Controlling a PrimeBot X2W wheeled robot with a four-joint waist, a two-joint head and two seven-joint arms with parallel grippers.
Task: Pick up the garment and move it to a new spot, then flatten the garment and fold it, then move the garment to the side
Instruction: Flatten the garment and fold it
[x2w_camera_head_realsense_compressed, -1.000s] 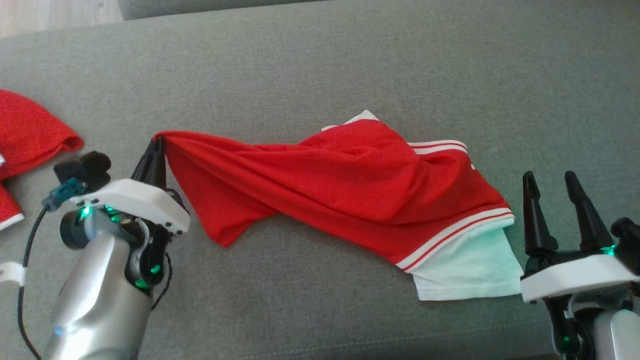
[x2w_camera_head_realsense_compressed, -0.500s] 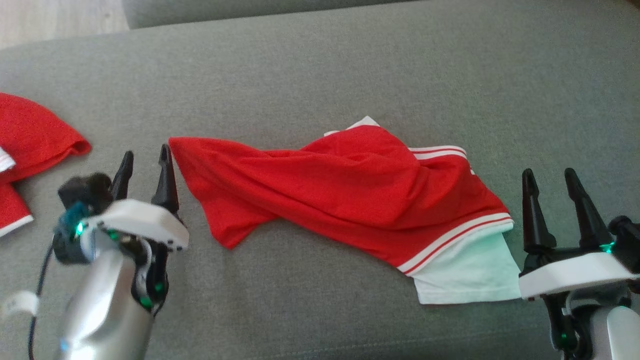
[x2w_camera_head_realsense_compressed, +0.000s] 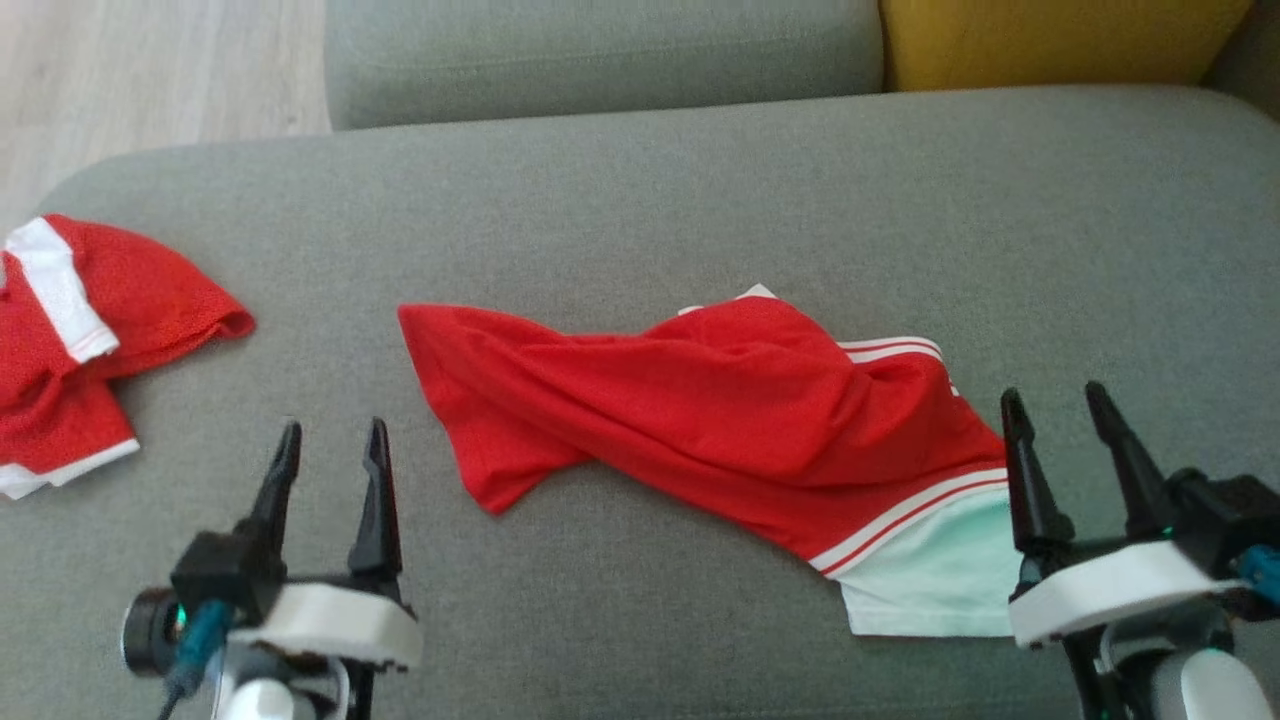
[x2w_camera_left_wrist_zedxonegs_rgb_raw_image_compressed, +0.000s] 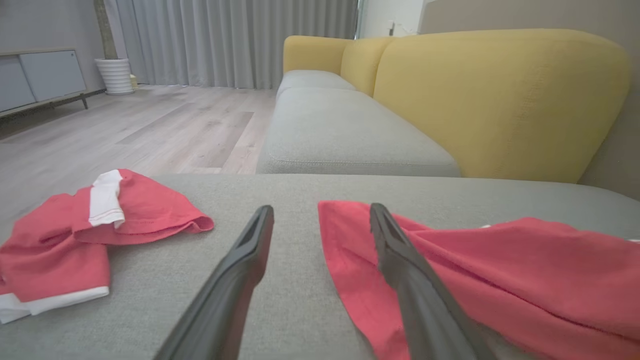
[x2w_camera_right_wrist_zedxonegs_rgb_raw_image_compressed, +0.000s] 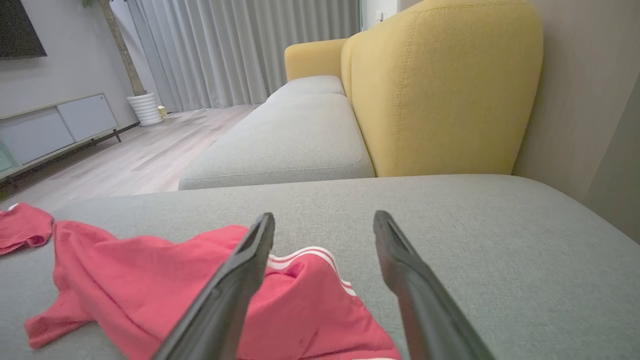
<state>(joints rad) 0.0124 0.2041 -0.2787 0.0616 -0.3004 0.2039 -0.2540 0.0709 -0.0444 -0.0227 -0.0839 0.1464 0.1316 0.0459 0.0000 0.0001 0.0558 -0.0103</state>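
Note:
The garment (x2w_camera_head_realsense_compressed: 720, 420) is a red shirt with white stripes and a pale mint-white part at its lower right, lying crumpled and stretched across the grey sofa seat (x2w_camera_head_realsense_compressed: 640, 200). It shows too in the left wrist view as the red garment (x2w_camera_left_wrist_zedxonegs_rgb_raw_image_compressed: 500, 270) and in the right wrist view as the red garment (x2w_camera_right_wrist_zedxonegs_rgb_raw_image_compressed: 165, 285). My left gripper (x2w_camera_head_realsense_compressed: 332, 440) is open, low at the left, a short way from the garment's left corner, holding nothing. Just off the garment's right end, my right gripper (x2w_camera_head_realsense_compressed: 1058, 405) is open and empty.
A second red and white garment (x2w_camera_head_realsense_compressed: 70, 340) lies bunched at the seat's far left edge. Yellow back cushions (x2w_camera_left_wrist_zedxonegs_rgb_raw_image_compressed: 495, 100) stand behind the seat, another grey seat section (x2w_camera_head_realsense_compressed: 600, 50) beyond. Wooden floor (x2w_camera_head_realsense_compressed: 150, 70) lies past the left edge.
My left gripper let go of the garment's left corner, opened and drew back toward me. The corner dropped flat onto the seat. The head camera tilted up, showing more sofa.

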